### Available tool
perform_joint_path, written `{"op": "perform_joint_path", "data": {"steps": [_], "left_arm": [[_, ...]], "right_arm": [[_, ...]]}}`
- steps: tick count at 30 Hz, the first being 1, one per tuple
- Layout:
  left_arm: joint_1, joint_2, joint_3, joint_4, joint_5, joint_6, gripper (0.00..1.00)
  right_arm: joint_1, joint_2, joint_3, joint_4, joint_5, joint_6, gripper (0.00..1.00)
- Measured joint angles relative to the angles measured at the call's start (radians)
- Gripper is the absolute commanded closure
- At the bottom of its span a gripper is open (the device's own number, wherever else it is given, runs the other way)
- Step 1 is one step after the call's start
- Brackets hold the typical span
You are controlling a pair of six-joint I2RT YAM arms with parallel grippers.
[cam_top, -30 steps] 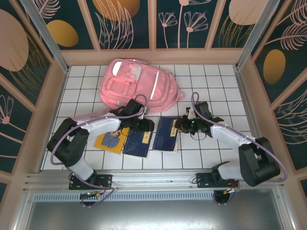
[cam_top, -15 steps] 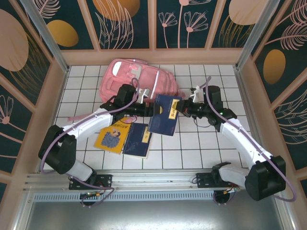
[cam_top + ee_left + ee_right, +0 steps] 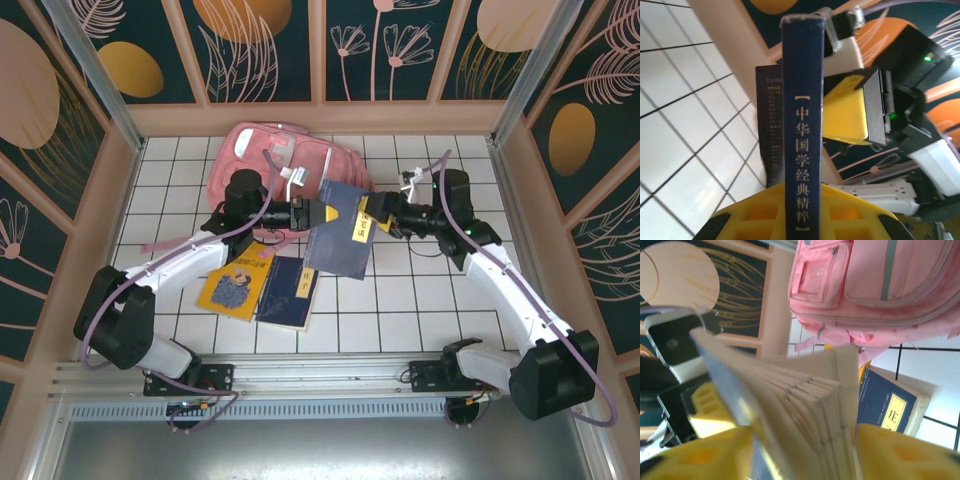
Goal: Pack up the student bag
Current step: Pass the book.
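Pink student bag [image 3: 255,150] lies at the far side of the white tile table [image 3: 420,290], a bit left of the middle. Just in front of it, a dark blue book [image 3: 338,232] hangs in the air between the two arms. On the spine side, the left gripper [image 3: 312,215] is closed tight on it. On the page side, the right gripper [image 3: 372,215] has its yellow fingers [image 3: 900,450] wide around it, but I cannot tell if they squeeze. A yellow book [image 3: 232,290] and another blue book [image 3: 288,292] lie on the tiles, near and left.
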Motion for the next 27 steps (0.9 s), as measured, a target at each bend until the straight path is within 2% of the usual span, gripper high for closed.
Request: {"op": "perform_joint_path", "data": {"steps": [4,7,11,17,23,27], "left_arm": [[-0.001,-0.021,0.0,0.093,-0.014,-0.085,1.0],[-0.001,-0.04,0.0,0.177,-0.083,-0.155,1.0],[-0.001,-0.078,0.0,0.28,-0.262,-0.236,1.0],[-0.001,-0.116,0.0,0.435,-0.515,-0.305,1.0],[-0.022,-0.091,0.0,0.55,-0.625,-0.375,1.0],[-0.039,-0.081,-0.02,0.557,-0.665,-0.389,1.0]], "right_arm": [[0.003,-0.046,-0.03,0.072,0.043,0.049,0.03],[0.03,-0.102,-0.105,0.208,0.077,0.13,0.01],[0.129,-0.131,-0.201,0.43,0.156,0.243,0.01],[0.254,-0.131,-0.241,0.718,0.307,0.336,0.03],[0.295,-0.035,-0.247,0.965,0.413,0.417,0.12],[0.32,0.042,-0.203,1.032,0.449,0.421,0.28]]}}
